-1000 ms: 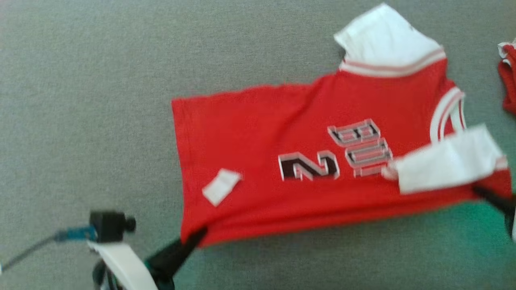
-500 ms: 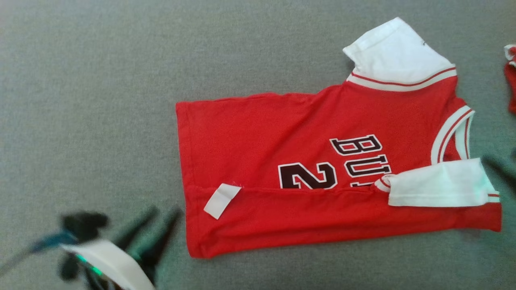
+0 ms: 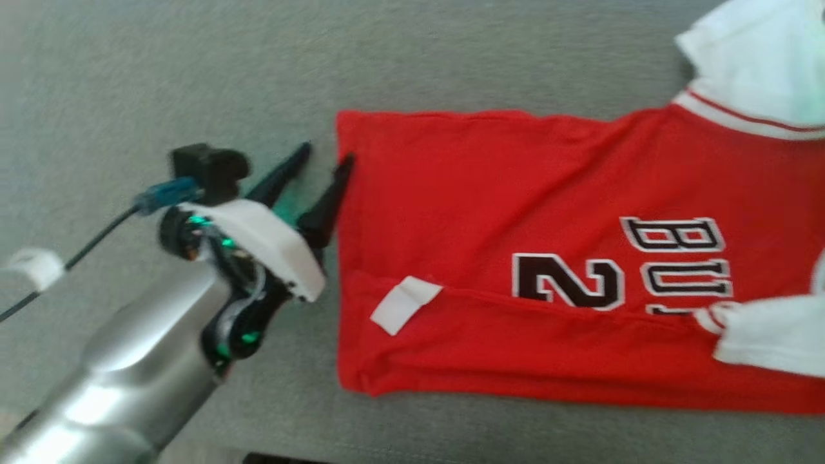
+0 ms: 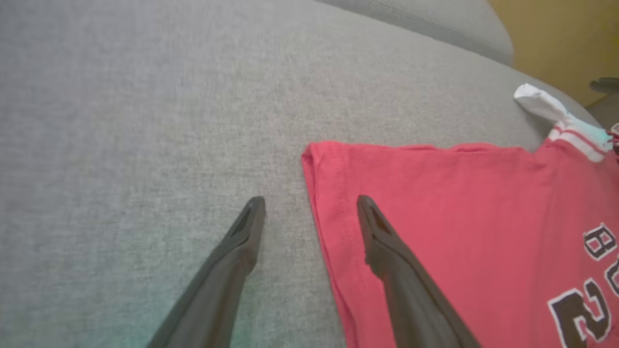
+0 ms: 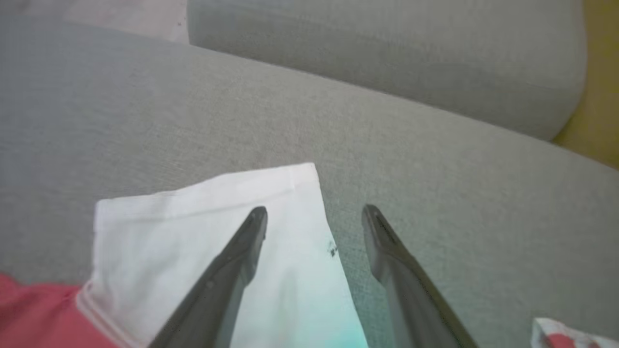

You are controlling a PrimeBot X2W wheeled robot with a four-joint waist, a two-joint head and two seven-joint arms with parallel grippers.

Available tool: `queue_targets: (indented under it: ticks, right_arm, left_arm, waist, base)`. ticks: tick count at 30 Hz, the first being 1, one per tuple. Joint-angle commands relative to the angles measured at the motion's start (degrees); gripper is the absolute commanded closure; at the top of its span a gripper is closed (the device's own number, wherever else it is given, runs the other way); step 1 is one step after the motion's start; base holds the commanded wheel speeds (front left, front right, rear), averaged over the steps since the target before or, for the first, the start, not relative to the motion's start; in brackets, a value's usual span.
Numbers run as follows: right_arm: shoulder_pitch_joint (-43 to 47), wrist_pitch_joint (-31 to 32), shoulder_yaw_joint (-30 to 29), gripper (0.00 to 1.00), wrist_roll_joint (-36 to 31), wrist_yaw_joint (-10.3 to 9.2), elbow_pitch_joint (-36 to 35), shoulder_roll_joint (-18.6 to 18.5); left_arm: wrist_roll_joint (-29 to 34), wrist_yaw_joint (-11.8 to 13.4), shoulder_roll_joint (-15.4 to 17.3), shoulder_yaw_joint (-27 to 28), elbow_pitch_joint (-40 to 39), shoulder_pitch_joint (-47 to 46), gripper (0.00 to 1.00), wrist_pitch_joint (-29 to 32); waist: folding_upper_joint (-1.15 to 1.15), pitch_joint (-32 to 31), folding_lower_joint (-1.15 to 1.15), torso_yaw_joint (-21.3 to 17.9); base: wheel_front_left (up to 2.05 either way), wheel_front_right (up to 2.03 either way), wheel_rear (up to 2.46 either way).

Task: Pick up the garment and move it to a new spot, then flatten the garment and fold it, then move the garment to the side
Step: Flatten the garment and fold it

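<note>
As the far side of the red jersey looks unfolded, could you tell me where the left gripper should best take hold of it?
Probably the far hem corner, coming in from the hem side. The jersey lies flat on the grey cushion with its hem edge free. The open left gripper straddles that edge near the corner, so a short advance and a pinch should catch it.
</note>
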Motion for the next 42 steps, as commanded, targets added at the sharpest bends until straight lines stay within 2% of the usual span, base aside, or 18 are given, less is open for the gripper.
queue_targets:
  ticks: [1, 4, 9, 18, 22, 24, 25, 26, 27, 30, 35, 42]
  right_arm:
    - [-1.70, -1.27, 0.55, 0.00, -1.81, -0.05, 1.94, -0.29]
    - [-3.85, -2.59, 1.64, 0.00, -3.53, -0.05, 7.29, -0.12]
    - [-4.88, -2.85, 3.39, 0.00, -2.53, -0.05, 12.53, 0.95]
    - [-5.64, -0.58, 6.70, 0.00, 2.64, -0.05, 13.78, 2.33]
    - [-5.88, 0.70, 8.14, 0.00, 4.20, -0.05, 13.42, 2.67]
    - [-6.00, 1.18, 9.36, 0.00, 5.62, -0.05, 12.99, 3.00]
    - [-6.02, 1.23, 9.86, 0.60, 6.53, -0.05, 12.84, 3.22]
    - [-6.06, 1.15, 10.11, 1.00, 7.33, -0.05, 12.84, 3.44]
    - [-6.23, 0.56, 10.61, 1.00, 8.05, -0.05, 12.42, 3.50]
    - [-8.04, -4.59, 9.44, 1.00, 7.64, -0.05, 12.36, 3.35]
    - [-12.21, -12.11, 6.69, 1.00, 6.17, -0.05, 14.08, 2.95]
    - [-12.39, -15.27, 5.98, 1.00, 8.91, -0.05, 13.23, 2.83]
  left_arm:
    - [0.76, -1.21, 0.16, 1.07, 0.89, -2.54, 0.00, 0.55]
    - [1.09, -2.80, -1.97, -0.10, 3.50, -4.32, 0.00, 1.32]
    - [0.39, -4.86, -3.43, -0.72, 5.90, -5.34, 0.00, 2.07]
    - [-1.00, -6.53, -4.06, -0.77, 6.92, -6.57, 0.00, 3.67]
    - [-0.86, -6.53, -4.43, -0.99, 7.80, -7.63, 0.00, 4.42]
    - [-0.95, -7.56, -4.79, -1.61, 8.02, -8.12, 0.00, 5.25]
    - [-1.13, -8.15, -5.03, -1.84, 8.01, -8.29, 0.00, 5.57]
    - [-1.41, -8.53, -5.32, -1.80, 8.10, -8.41, 0.62, 5.60]
    - [-1.53, -8.78, -5.55, -1.75, 8.26, -8.57, 1.00, 5.53]
    - [-0.69, -8.79, -5.58, -1.23, 8.84, -9.41, 1.00, 4.09]
    - [-1.41, -8.30, -4.24, 2.68, 9.56, -10.30, 1.00, -0.05]
    - [-2.99, -7.82, -1.56, 6.01, 6.44, -8.18, 1.00, -3.53]
  waist:
    - [0.00, 2.91, -0.02, 3.41]
    - [0.00, 3.65, -0.02, 4.30]
    - [0.00, 3.46, -0.02, 4.06]
    - [0.00, 3.01, -0.02, 2.08]
    - [0.00, 3.00, -0.02, 1.43]
    - [0.00, 3.01, -0.02, 1.18]
    - [0.00, 2.97, -0.02, 1.06]
    - [0.00, 2.85, -0.02, 0.98]
    - [0.00, 2.70, -0.02, 0.95]
    - [0.00, 2.17, -0.02, 0.87]
    - [0.00, 0.72, -0.02, 0.46]
    - [0.00, -2.07, -0.02, -1.33]
  base:
    - [0.00, 0.00, 0.00]
    - [0.00, 0.00, 0.00]
    - [0.00, 0.00, 0.00]
    - [0.00, 0.00, 0.00]
    - [0.00, 0.00, 0.00]
    - [0.00, 0.00, 0.00]
    - [0.00, 0.00, 0.00]
    - [0.00, 0.00, 0.00]
    - [0.00, 0.00, 0.00]
    - [0.00, 0.00, 0.00]
    - [0.00, 0.00, 0.00]
    - [0.00, 0.00, 0.00]
